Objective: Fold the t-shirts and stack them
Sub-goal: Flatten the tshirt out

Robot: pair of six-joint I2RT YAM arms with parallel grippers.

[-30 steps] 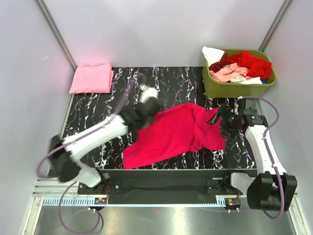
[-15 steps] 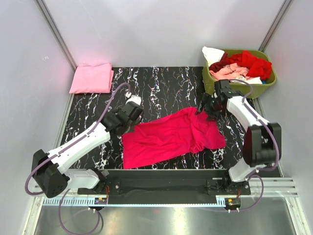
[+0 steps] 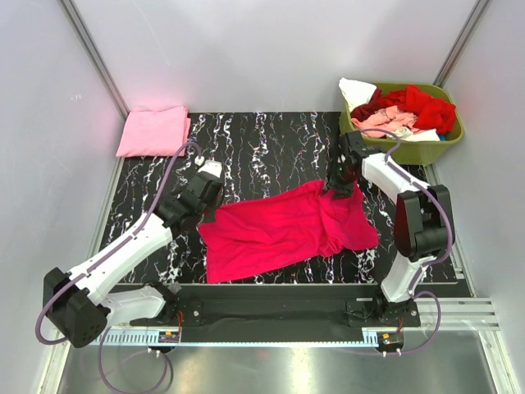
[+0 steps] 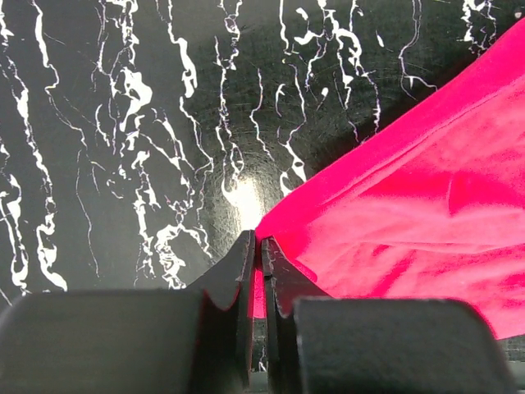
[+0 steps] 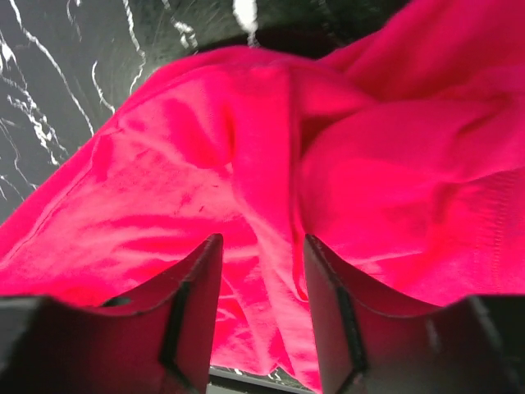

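A bright magenta-pink t-shirt point(image 3: 283, 227) lies crumpled across the middle of the black marbled table point(image 3: 271, 144). My left gripper point(image 3: 203, 215) is shut on the shirt's left corner point(image 4: 283, 222); cloth shows between the closed fingers. My right gripper point(image 3: 338, 190) is open just above the shirt's bunched far-right part point(image 5: 262, 164), its fingers point(image 5: 201, 279) on either side of a fold. A folded light pink t-shirt point(image 3: 153, 130) lies at the far left corner. Red, salmon and white shirts point(image 3: 402, 111) fill the basket.
The olive-green plastic basket point(image 3: 361, 148) stands at the far right corner, close behind my right gripper. Grey walls enclose the table on three sides. A metal rail runs along the near edge point(image 3: 279, 336).
My left gripper has pulled back left and toward the near side, drawing the shirt's left corner with it. My right arm has moved inward and lowered over the shirt's far-right part.
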